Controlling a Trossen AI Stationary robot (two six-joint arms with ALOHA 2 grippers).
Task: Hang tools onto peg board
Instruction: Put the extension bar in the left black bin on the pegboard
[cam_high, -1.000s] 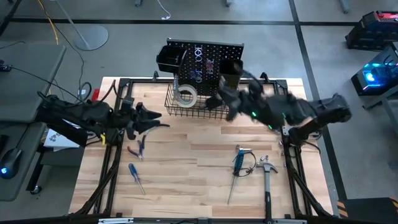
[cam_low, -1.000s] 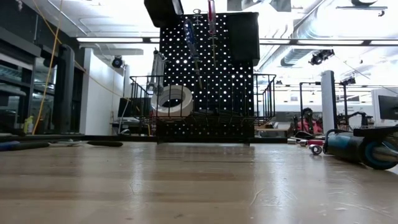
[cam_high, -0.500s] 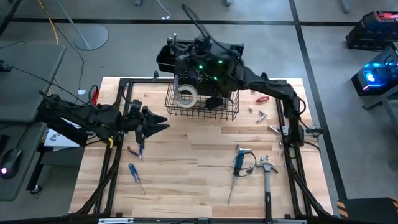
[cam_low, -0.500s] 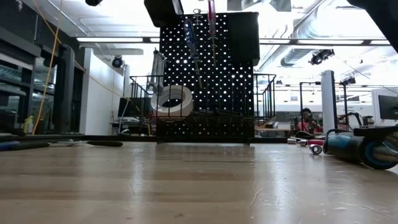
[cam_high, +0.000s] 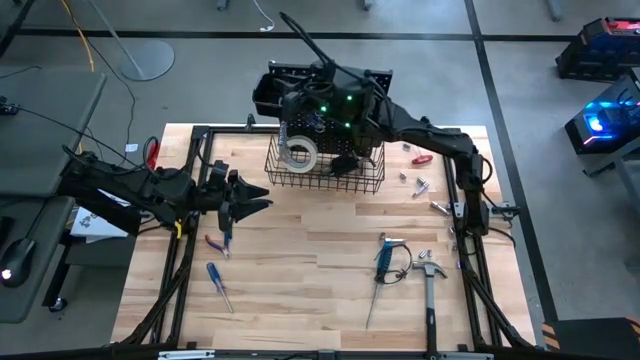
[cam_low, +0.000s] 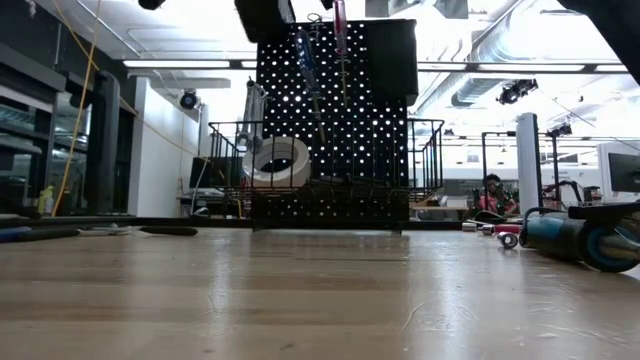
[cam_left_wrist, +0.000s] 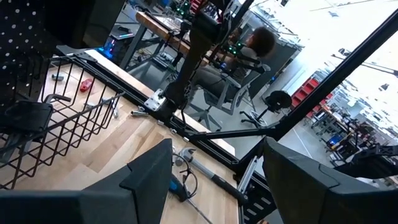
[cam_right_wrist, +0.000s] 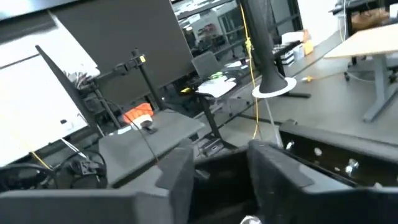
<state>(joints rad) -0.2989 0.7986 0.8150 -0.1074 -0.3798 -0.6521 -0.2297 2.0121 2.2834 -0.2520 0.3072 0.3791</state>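
The peg board (cam_low: 350, 120) stands upright at the table's far edge. A red-handled screwdriver (cam_low: 340, 25) and a blue-handled one (cam_low: 305, 60) hang on its face. The white tape roll (cam_high: 298, 152) lies in its wire basket (cam_high: 370, 175). My right gripper (cam_right_wrist: 221, 171) hovers open over the board's top (cam_high: 295, 90), with nothing seen between its fingers. My left gripper (cam_high: 255, 200) waits open and level above the table's left part, and its fingers (cam_left_wrist: 149, 174) are bare. Red-handled pliers (cam_high: 220, 240), a blue screwdriver (cam_high: 218, 283) and the hammer (cam_high: 428, 275) lie on the table.
A blue-handled tool (cam_high: 383, 258) lies beside the hammer. A red-handled tool (cam_high: 420, 157) and small silver pieces (cam_high: 415, 183) lie near the far right corner. Black bins (cam_high: 268, 95) hang on the board. A black frame (cam_high: 190, 200) borders the wooden top.
My right arm has swung from over the table's right part toward the far edge and now reaches over the top of the peg board. It has hardly moved in the last half second. The tools on the table and board have stayed in place.
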